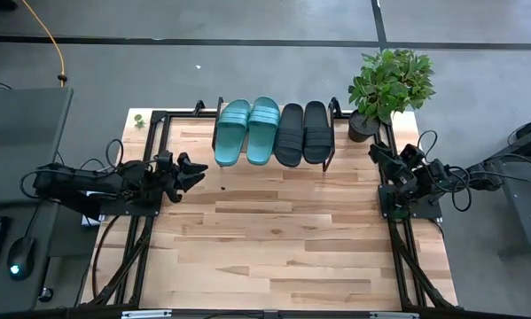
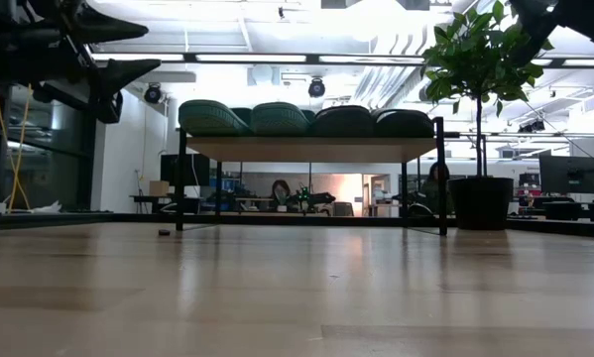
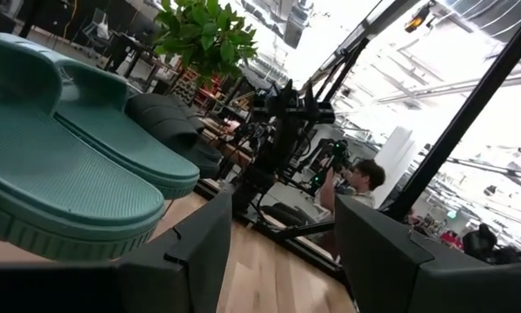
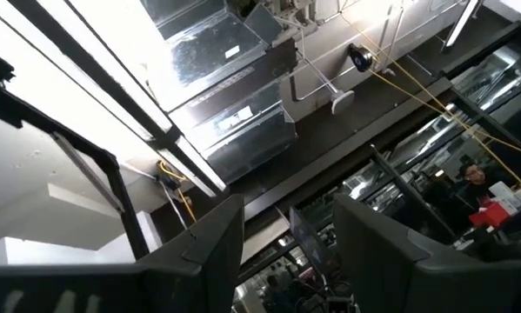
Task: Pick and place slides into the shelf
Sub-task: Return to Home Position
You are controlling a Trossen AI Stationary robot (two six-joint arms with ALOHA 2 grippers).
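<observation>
All four slides lie on the shelf (image 2: 311, 149) at the far edge of the bench (image 1: 283, 248). The two teal slides (image 1: 232, 133) are on the left and the two black slides (image 1: 290, 135) sit just beside them on the right, so we judge the placing done, with only the retreat to rest to come. To do that well, we would draw the left end effector (image 1: 199, 173) straight back from the shelf before folding the arm. It hangs near the outer teal slide, and a sideways sweep could nudge that slide out of line. Its fingers stand partly open with nothing between them. The right end effector (image 1: 377, 151) is at the bench's right edge, near the potted plant (image 1: 389, 80), also partly open and empty, and we would route it clear of the leaves. The high view gives us the row's order and both arms at once, but not the shelf's height. The low view shows the top board raised on thin black legs. The left wrist view shows the textured teal surfaces close up and a person (image 3: 363, 178) beyond the bench. The right wrist view shows mostly ceiling, so we take it that arm points upward.
</observation>
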